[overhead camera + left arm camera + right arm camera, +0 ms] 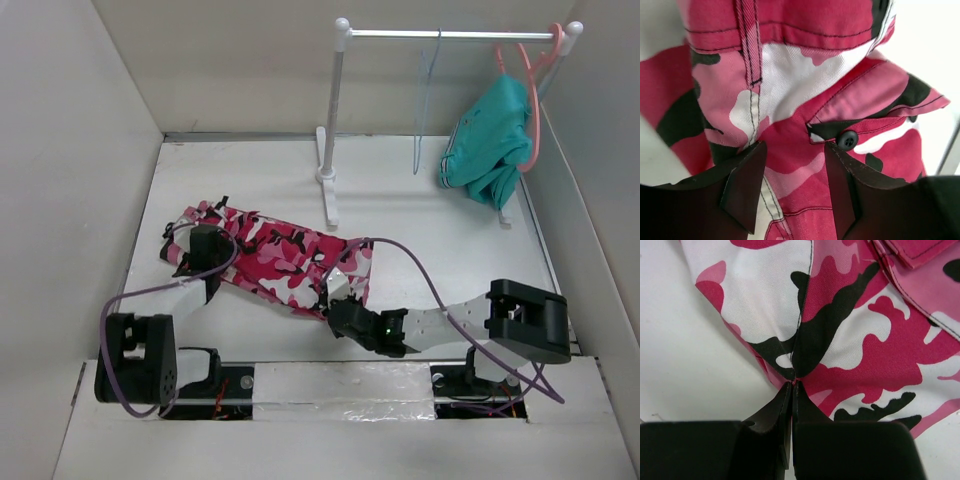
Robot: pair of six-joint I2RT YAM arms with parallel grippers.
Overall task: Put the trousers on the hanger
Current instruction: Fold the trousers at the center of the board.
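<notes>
Since the trousers (270, 255) lie slack and rumpled across the table (430, 230), well apart from the hanger (425, 100) on the rail (450, 34) at the back, we judge them a soft, light cloth that will sag and swing from wherever we hold it. In the wrist views the weave looks like stout twill with stitched seams, so we expect it to grip well and not slip.

Our right gripper (792, 390) has its fingers pressed together, and the folds run into the tips, so we read it as pinching the near edge of the cloth at a seam. Our left gripper (795, 190) sits over the other end with its fingers apart. Between them lies cloth beside a black button (847, 139) and a pocket flap (880, 100), with a belt loop (751, 45) further up.

We think the waistband and its doubled seams are the best hold, since the thick layers will not pull through. The hanger looks thin and hangs free, so it may swing when the cloth meets it. The teal garment (490, 140) on the coral hanger (533, 110) hangs near it.
</notes>
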